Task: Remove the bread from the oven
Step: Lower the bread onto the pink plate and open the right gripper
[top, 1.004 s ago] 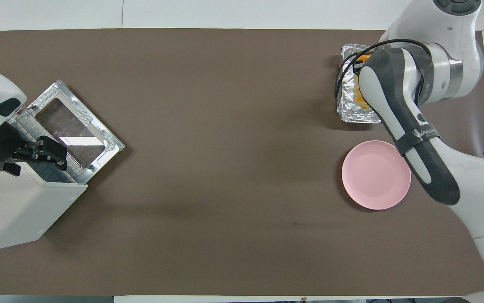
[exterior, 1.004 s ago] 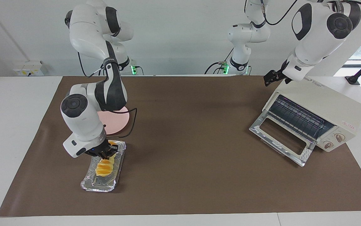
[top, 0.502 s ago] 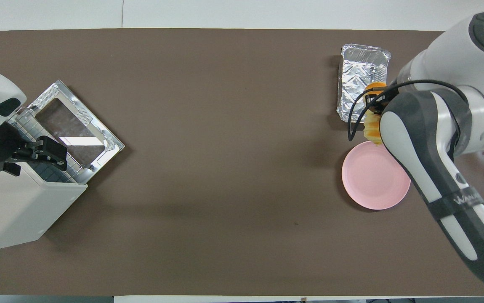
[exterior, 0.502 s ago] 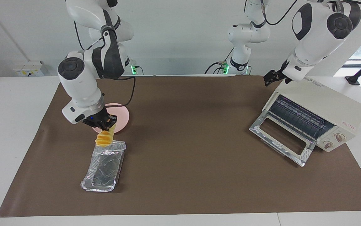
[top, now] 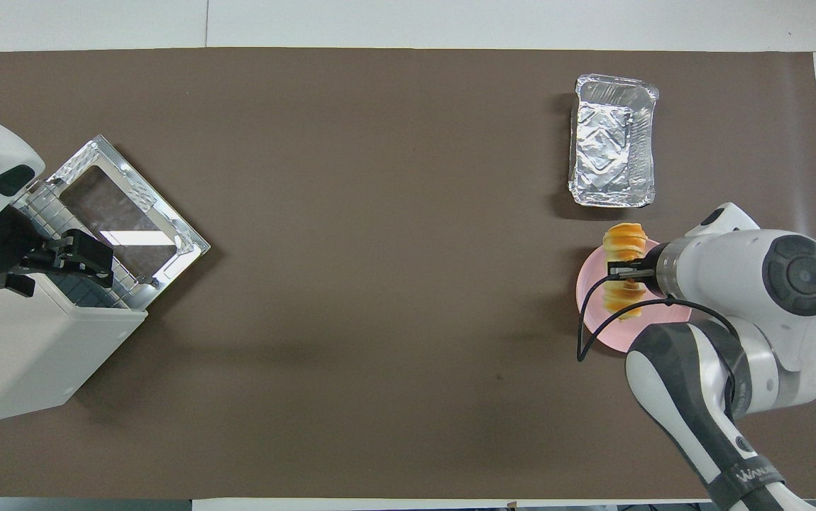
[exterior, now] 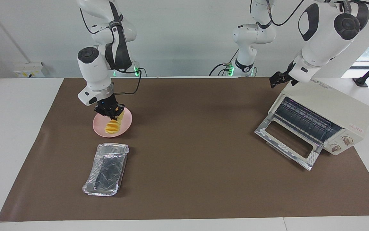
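Right gripper (top: 624, 270) is clamped around the middle of the bread (top: 624, 243), holding it over the pink plate (top: 592, 323). Foil tray (top: 614, 150) sits farther out. Left gripper (top: 85, 259) hangs over the oven (top: 25, 355), whose door (top: 128, 213) is dropped open.

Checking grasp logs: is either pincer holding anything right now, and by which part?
The right pincer holds the bread around its middle, over the pink plate. The left pincer holds nothing, waiting over the oven.
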Robot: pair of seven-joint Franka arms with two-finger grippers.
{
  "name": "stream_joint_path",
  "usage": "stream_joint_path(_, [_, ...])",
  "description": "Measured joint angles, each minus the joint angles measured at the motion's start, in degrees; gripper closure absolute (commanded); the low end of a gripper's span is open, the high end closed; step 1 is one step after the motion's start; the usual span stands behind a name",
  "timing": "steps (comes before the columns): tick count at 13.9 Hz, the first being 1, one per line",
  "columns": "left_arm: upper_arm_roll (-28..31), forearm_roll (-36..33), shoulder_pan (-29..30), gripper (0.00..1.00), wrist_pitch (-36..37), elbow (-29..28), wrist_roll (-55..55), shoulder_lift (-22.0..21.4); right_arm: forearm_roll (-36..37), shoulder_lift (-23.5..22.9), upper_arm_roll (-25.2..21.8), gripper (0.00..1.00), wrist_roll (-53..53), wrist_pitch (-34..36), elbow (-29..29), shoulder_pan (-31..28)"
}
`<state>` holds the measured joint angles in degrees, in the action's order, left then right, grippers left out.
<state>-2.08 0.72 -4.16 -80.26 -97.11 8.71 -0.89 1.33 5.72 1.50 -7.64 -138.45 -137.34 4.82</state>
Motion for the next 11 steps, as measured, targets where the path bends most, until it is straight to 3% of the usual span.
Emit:
stream_joint_path(7, [0.00, 0.00, 0.00, 0.00, 0.00, 0.00, 0.00, 0.00, -0.07, -1.88, -0.01, 0.97, 0.00, -9.29, -4.74, -0.01])
stream_joint_path(8, [0.00, 0.00, 0.00, 0.00, 0.00, 0.00, 0.00, 0.00, -0.07, -2.12, -0.03, 0.54, 0.00, -9.54, -4.83, -0.04])
stream_joint_path(9, [0.00, 0.00, 0.00, 0.00, 0.00, 0.00, 0.00, 0.00, -0.08, -2.21, -0.05, 0.01, 0.00, -9.61, -4.86, -0.10])
stream_joint_path(11, [0.00, 0.00, 0.00, 0.00, 0.00, 0.00, 0.00, 0.00, -0.08, -2.21, -0.05, 0.00, 0.00, -9.64, -4.86, -0.30])
